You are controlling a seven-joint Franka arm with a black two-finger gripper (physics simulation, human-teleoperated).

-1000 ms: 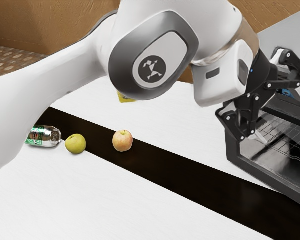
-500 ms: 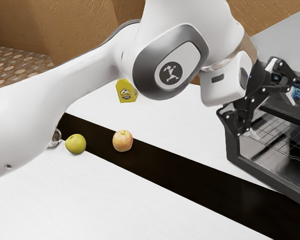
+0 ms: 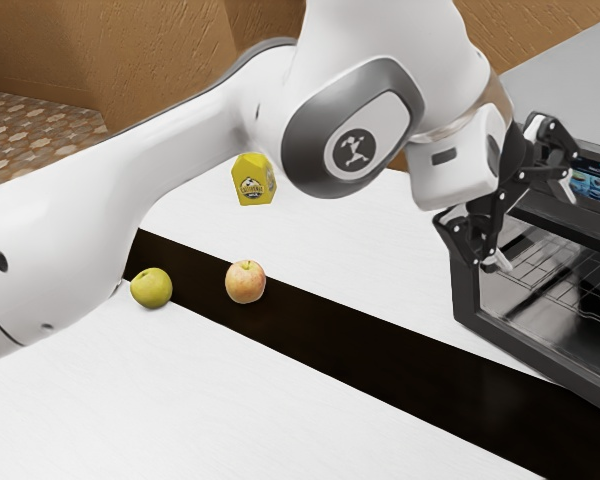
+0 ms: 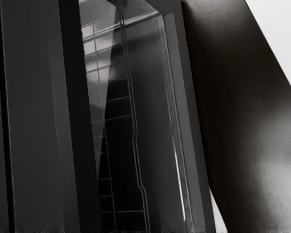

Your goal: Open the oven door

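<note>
Black framing surrounds the oven door [image 3: 463, 295], set in the front of the oven [image 3: 580, 85] toward the exterior view's right; it looks closed, with a wire rack [image 3: 552, 270] showing behind its window. The claw [image 3: 532, 226] is at the oven's front, released and holding nothing: its two fingers stand well apart, one up by the oven's lit display [image 3: 597, 187], the other lower, near the side edge of the oven door. Whether either finger touches the oven, I cannot tell. The wrist view looks onto the oven door at a slant, with the rack's thin bars seen within the frame and a dark strip [image 4: 252, 121] just beyond the oven's edge. That strip runs across the white counter [image 3: 200, 400] toward the exterior view's left of the oven. Well apart from the oven on that side, a blushed apple [image 3: 246, 282] sits on the strip, a green apple [image 3: 152, 288] lies farther off at its edge, and a yellow carton [image 3: 250, 182] stands on the counter, partly behind the arm.
</note>
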